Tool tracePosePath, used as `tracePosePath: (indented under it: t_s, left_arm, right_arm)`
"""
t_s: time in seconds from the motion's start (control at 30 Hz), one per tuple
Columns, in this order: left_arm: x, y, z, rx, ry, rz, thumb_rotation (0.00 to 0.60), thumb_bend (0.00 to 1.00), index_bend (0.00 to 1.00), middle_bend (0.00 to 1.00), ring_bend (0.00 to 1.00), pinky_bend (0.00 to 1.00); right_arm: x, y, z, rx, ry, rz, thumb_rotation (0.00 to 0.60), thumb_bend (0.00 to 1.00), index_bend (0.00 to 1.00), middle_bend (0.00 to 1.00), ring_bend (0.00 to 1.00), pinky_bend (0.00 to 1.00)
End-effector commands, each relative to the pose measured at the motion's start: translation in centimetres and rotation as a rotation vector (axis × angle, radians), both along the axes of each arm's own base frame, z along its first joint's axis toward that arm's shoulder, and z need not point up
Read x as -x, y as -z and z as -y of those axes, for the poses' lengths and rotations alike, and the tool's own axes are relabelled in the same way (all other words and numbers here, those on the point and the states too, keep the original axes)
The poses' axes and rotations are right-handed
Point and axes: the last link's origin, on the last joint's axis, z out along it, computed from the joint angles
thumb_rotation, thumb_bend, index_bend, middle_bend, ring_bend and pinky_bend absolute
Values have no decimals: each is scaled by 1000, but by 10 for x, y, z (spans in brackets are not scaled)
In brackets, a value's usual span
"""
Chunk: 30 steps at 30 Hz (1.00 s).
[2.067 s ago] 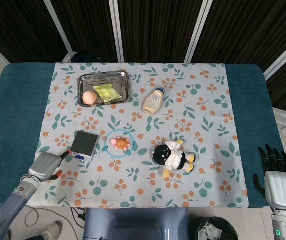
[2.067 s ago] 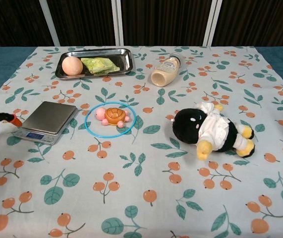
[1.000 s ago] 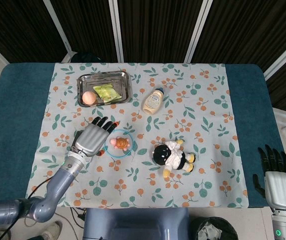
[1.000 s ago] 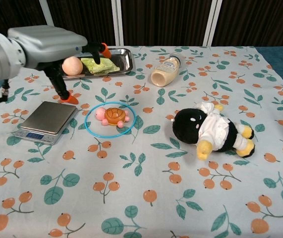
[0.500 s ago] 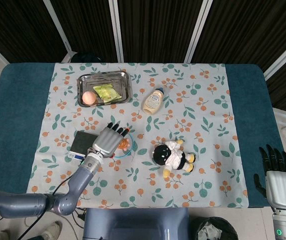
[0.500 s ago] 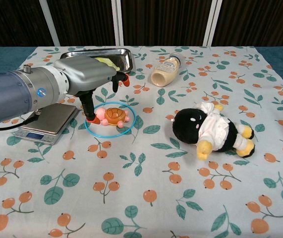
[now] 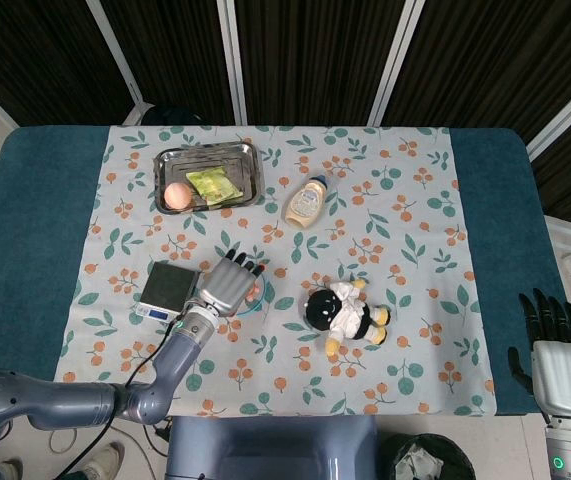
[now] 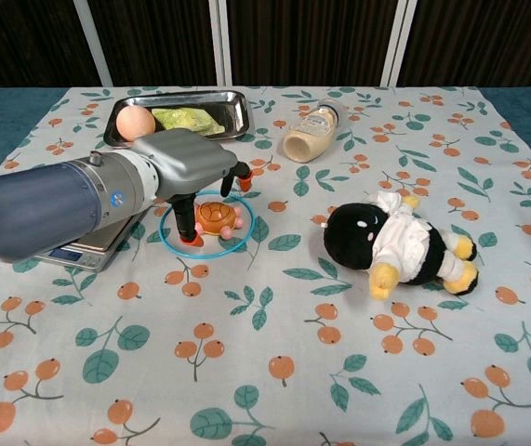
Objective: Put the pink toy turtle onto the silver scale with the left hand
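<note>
Pink turtle [image 8: 217, 218] clear in chest view; left hand [image 7: 227, 285] covers it overhead.

My left robot hand [image 7: 228, 286] covers most of the pink toy turtle [image 8: 217, 217] from above. My forearm hides much of the silver scale [image 8: 107, 243]. My right robot hand [image 7: 557, 365] is cut off at the bottom edge.

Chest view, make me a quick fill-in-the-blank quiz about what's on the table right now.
1. The pink toy turtle lies inside a blue ____.
2. The left hand hovers over the ____.
3. The egg sits in the metal ____.
4. The plush penguin lies on the turtle's ____ side.

Missing words: ring; turtle; tray; right
</note>
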Motion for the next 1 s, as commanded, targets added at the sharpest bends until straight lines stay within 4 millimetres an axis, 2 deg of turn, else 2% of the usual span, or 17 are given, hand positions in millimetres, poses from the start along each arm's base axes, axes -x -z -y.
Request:
tracePosePath:
  t_s: [0.03, 0.3, 0.53, 0.67, 0.87, 1.0]
  left_arm:
    - [-1, 4, 0, 2, 13, -8, 600, 130, 286, 367, 212, 227]
    - [4, 9, -3, -17, 13, -35, 600, 209, 332, 467, 285, 292]
    - [3, 9, -5, -36, 36, -45, 600, 269, 359, 515, 325, 331]
    - [-1, 2, -6, -53, 46, -18, 600, 275, 360, 517, 328, 333]
    - [-8, -25, -7, -93, 68, 33, 600, 276, 358, 515, 328, 333]
    - [9, -54, -5, -135, 73, 8, 600, 276, 355, 515, 327, 333]
  right_arm:
    - [1, 0, 0, 0, 2, 0, 600, 501, 6, 0, 14, 0]
    - [2, 0, 1, -1, 5, 1, 600, 500, 6, 0, 14, 0]
    - [2, 0, 1, -2, 5, 2, 600, 501, 6, 0, 13, 0]
    - [2, 0, 1, 0, 4, 3, 600, 500, 7, 0, 13, 0]
    - [2, 0, 1, 1, 4, 5, 600, 501, 6, 0, 14, 0]
    - [1, 0, 1, 1, 2, 5, 600, 500, 6, 0, 13, 0]
